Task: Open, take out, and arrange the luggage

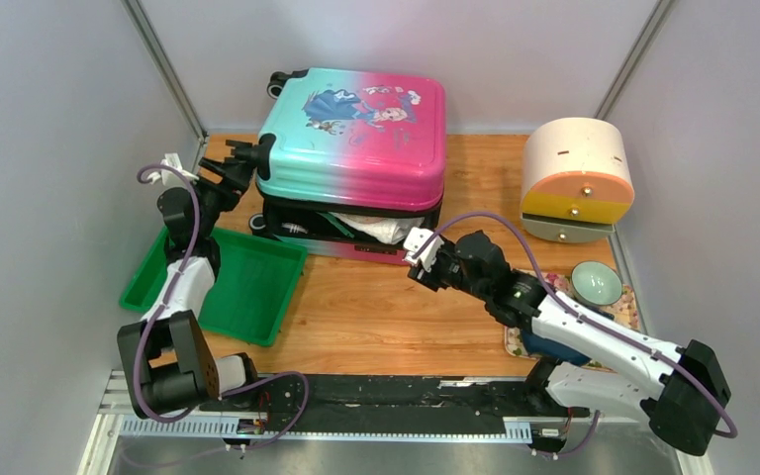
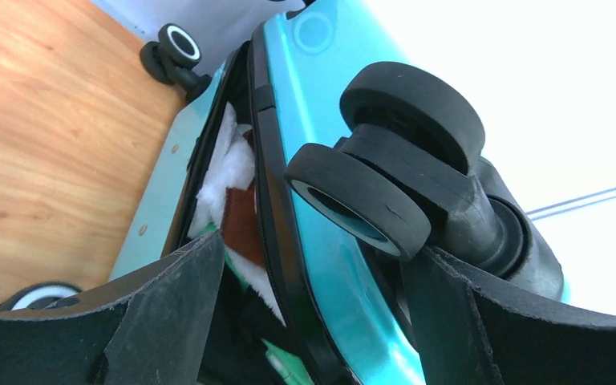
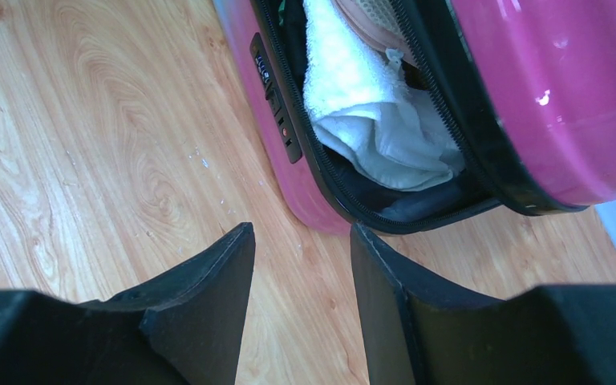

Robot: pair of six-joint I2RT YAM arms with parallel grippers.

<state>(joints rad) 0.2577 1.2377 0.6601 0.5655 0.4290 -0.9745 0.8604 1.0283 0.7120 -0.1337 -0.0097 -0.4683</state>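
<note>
Wooden tabletop (image 1: 386,307), pale walls behind, and the luggage (image 1: 356,129) lies flat at the back, lid cracked ajar, white cloth (image 3: 361,104) peeking through the gap. Left gripper (image 1: 249,158) is spread wide, jaws straddling the teal lid edge by a black wheel (image 2: 385,176). Right gripper (image 1: 419,247) is partly parted, holding nothing, hovering over wood just before the pink corner. Green tray (image 1: 247,287) sits front-left, round container (image 1: 576,168) to the right.

Luggage (image 2: 338,282) lid ajar, white cloth (image 2: 228,160) inside; jaws wide astride lid rim
</note>
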